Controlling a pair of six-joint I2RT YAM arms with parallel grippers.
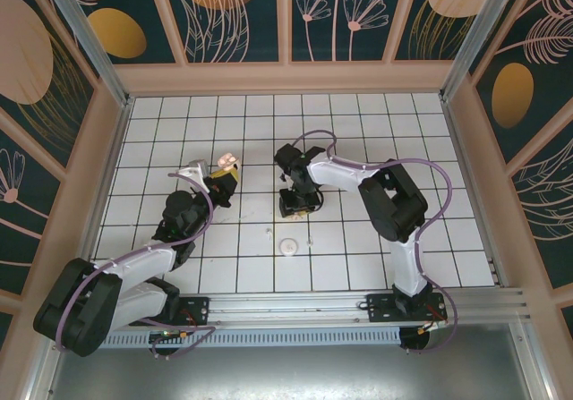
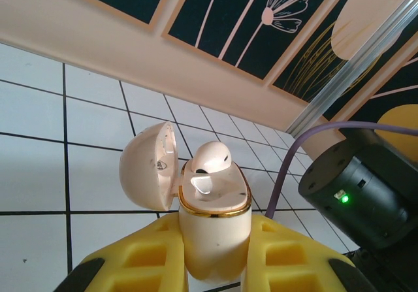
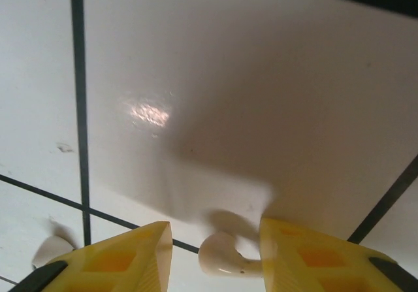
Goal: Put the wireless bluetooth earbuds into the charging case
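My left gripper [image 1: 224, 178] holds the charging case [image 1: 227, 159] off the table at the left middle. In the left wrist view the yellow fingers [image 2: 140, 262] are shut on the cream, gold-rimmed case [image 2: 214, 220]. Its lid [image 2: 147, 168] hangs open to the left, and one earbud [image 2: 210, 156] sits in the far socket. My right gripper [image 1: 298, 207] points down at the table centre. In the right wrist view this gripper [image 3: 215, 230] is open, and a second earbud [image 3: 225, 258] lies on the white tile between the fingers, touching the right finger [image 3: 294, 246] and apart from the left one.
A flat round pale disc [image 1: 288, 246] lies on the tiles in front of the right gripper. A small pale piece [image 3: 51, 249] rests on the tile left of the right gripper's fingers. Panelled walls close in the white grid table [image 1: 403, 140].
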